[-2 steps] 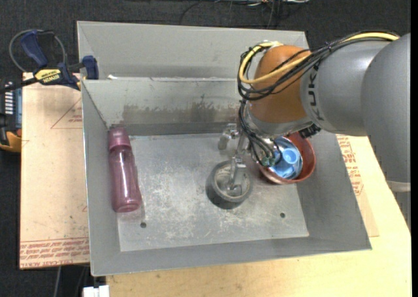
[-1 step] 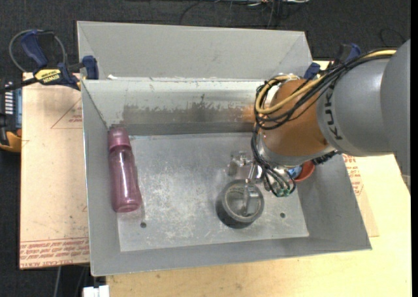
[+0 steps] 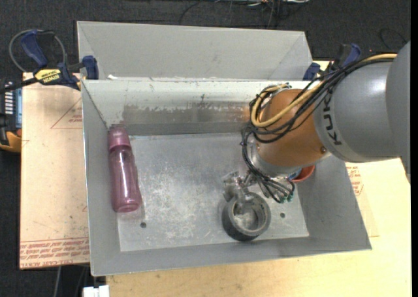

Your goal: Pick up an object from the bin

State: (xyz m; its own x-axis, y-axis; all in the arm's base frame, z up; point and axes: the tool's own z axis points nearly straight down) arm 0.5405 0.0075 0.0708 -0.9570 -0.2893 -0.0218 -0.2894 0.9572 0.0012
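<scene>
Camera view from above: the bin (image 3: 189,178) holds few things. A pink translucent bottle (image 3: 123,170) lies on its side along the left wall, cap toward the far end, well apart from the arm. Near the front wall, right of centre, a dark grey ring (image 3: 235,229) lies flat on the floor, something like a roll of tape, with its hole facing up. The end effector (image 3: 244,192) hangs directly over that ring, its tip at or just inside the far part of the ring's rim. The wrist and its cables crowd the spot, so I cannot tell whether the end effector is released or clenched, nor whether it already touches the ring.

I judge that I am at the closing stage of the approach. The arm is down in the bin and lined up on the ring, but nothing is lifted yet, as the ring sits on the floor.

The next move, as I read it, calls for a grip across one wall of the ring, one side in the hole and one outside. After that comes a straight lift, keeping clear of the front wall just beside it. A low, flat ring may slide along the metal or tilt out of a shallow grip, so I would want it seated deep before raising.
</scene>
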